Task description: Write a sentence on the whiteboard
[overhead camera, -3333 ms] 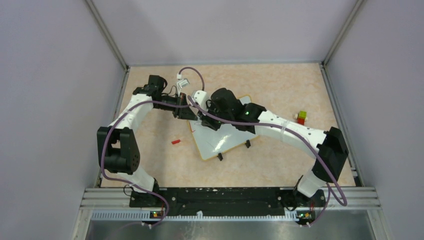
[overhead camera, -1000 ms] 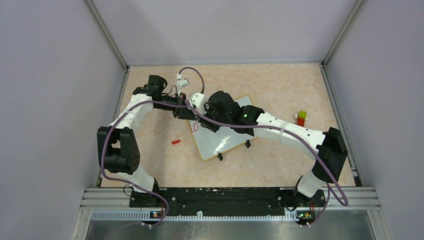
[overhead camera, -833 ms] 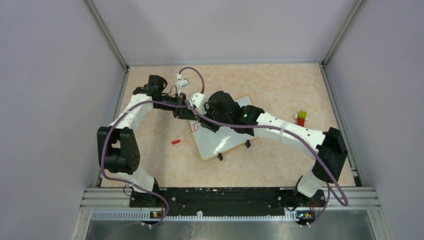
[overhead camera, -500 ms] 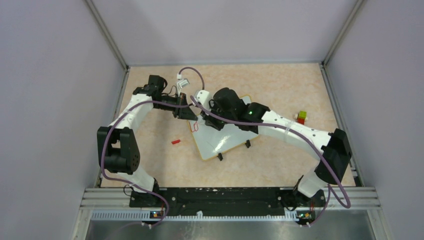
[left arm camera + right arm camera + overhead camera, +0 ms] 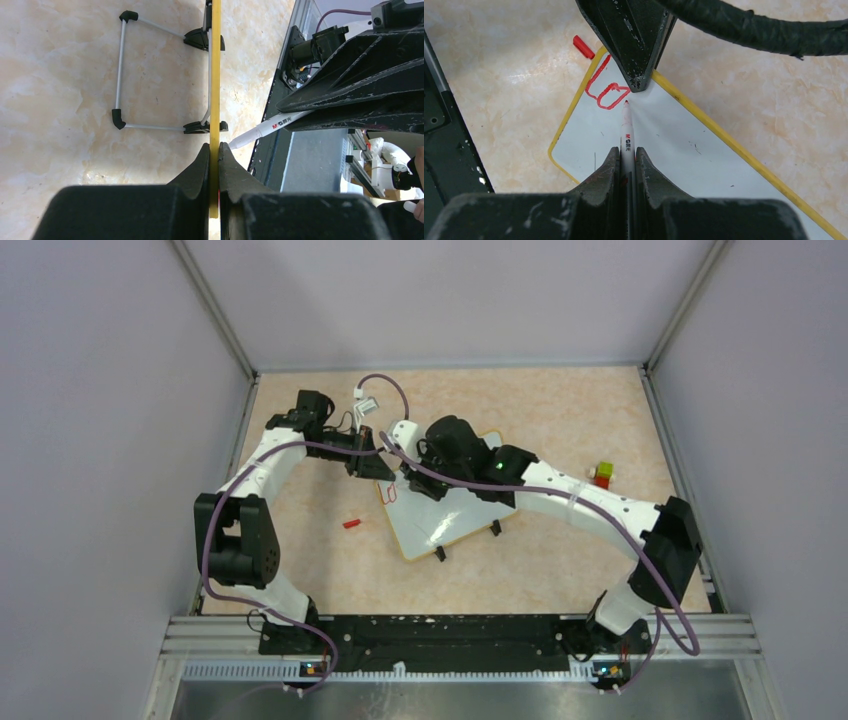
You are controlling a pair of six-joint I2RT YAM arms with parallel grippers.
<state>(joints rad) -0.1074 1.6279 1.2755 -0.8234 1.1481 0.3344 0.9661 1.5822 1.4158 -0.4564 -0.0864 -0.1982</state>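
Note:
The whiteboard (image 5: pixel 445 522) lies tilted on the table, white with a yellow rim (image 5: pixel 215 75) and black clip feet (image 5: pixel 201 38). My left gripper (image 5: pixel 214 150) is shut on that rim at the board's far left corner (image 5: pixel 384 472). Shut on a white marker (image 5: pixel 626 135), my right gripper (image 5: pixel 626 152) hangs over the board (image 5: pixel 684 145). The marker's red tip sits just right of the sentence (image 5: pixel 606 91), which shows only as red strokes like "Lo" beside the left fingers (image 5: pixel 639 50). From the left wrist the marker (image 5: pixel 270 125) shows beyond the rim.
A red marker cap (image 5: pixel 351 523) lies on the table left of the board, also in the right wrist view (image 5: pixel 583 46). Small coloured blocks (image 5: pixel 603 475) stand at the right. A white connector on a purple cable (image 5: pixel 365 400) lies behind the left arm. Grey walls enclose the table.
The right wrist with the marker has shifted a little to the right across the board's top corner. The left arm and the board have stayed put.

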